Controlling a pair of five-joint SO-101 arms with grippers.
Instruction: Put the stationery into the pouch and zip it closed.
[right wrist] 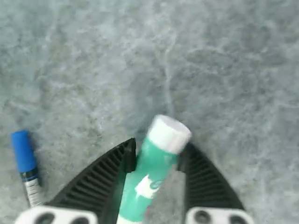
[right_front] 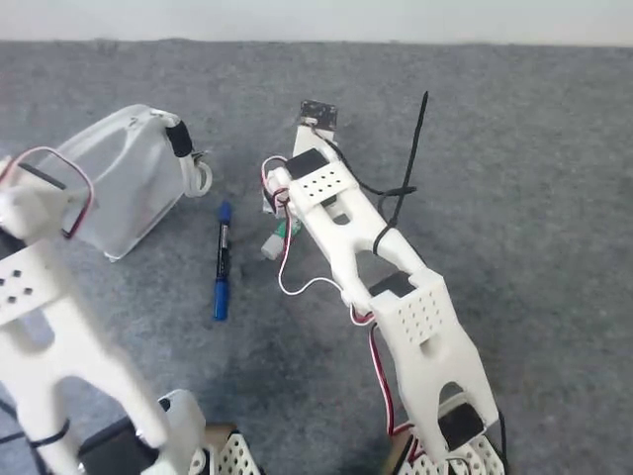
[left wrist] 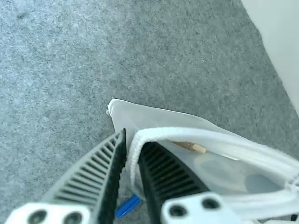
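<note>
Both grippers loaded; pen loose on the carpet (right_front: 514,148).
Left gripper (left wrist: 132,141) is clenched on the rim of the pouch (left wrist: 219,154). Right gripper (right wrist: 158,146) grasps a green glue stick (right wrist: 150,171). Blue pen (right_front: 222,263) lies between them.

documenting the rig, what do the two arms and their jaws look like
Both the left arm and right arm are white plastic links with grids of small holes and black servos at joints. Red, white and black cables run along them; the right arm carries a black cable tie. The jaws are black, ribbed, tapered.
</note>
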